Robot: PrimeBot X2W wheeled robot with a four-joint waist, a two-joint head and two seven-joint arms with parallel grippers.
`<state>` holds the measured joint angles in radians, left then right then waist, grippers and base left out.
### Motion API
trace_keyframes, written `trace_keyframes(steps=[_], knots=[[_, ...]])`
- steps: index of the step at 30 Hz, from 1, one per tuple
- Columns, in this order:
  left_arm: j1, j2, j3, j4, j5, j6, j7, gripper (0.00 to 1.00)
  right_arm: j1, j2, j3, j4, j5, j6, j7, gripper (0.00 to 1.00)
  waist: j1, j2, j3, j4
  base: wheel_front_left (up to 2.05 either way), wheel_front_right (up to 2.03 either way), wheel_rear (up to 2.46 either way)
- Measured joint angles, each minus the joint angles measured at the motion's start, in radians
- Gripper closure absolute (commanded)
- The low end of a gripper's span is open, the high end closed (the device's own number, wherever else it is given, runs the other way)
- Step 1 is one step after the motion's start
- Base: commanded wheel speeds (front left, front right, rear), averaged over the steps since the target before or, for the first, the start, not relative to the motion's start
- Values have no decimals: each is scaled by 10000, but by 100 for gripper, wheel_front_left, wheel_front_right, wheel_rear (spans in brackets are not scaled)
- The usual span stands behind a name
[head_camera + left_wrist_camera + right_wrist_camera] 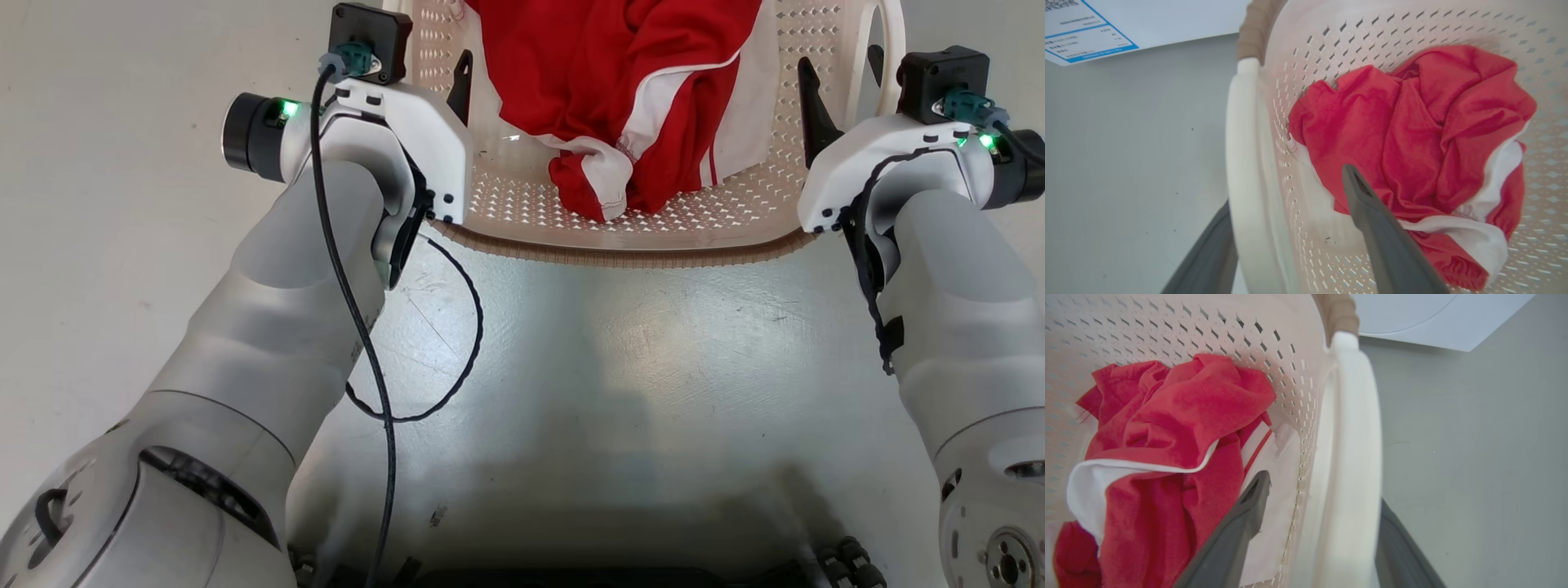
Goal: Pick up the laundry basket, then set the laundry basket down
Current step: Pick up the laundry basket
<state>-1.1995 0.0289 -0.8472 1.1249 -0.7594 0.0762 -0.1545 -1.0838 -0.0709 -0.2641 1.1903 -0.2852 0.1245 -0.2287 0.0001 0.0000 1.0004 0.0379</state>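
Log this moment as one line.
left pincer astride left handle, one finger in basket, one outside | right pincer same on right handle | clamped or not: not clamped | load: red-and-white garment

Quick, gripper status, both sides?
Left gripper: open, straddling the left handle of the basket, not clamped.
Right gripper: open, straddling the right handle, not clamped.

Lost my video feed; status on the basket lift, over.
Left gripper and right gripper each straddle a side of the laundry basket, not clamped. Red-and-white garment inside. White appliance just beyond.
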Motion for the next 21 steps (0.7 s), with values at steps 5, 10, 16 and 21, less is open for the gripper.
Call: trace_keyframes(steps=[5,10,16,21], knots=[[-2,2,-247,90,-265,46,-105,0,-14,2,-40,121,-21,0,-6,0,0,0,-35,-14,0,0,0],[-46,2,-418,171,-443,115,-194,0,-13,0,-142,184,-65,0,-15,0,0,0,-83,-31,0,0,0],[-194,4,-650,188,-621,117,-234,0,-19,0,-151,245,-132,0,-19,0,0,0,-124,-29,0,0,0],[-195,4,-859,215,-869,117,-280,0,-26,0,-127,265,-132,0,-96,0,0,0,-146,-13,0,0,0]])
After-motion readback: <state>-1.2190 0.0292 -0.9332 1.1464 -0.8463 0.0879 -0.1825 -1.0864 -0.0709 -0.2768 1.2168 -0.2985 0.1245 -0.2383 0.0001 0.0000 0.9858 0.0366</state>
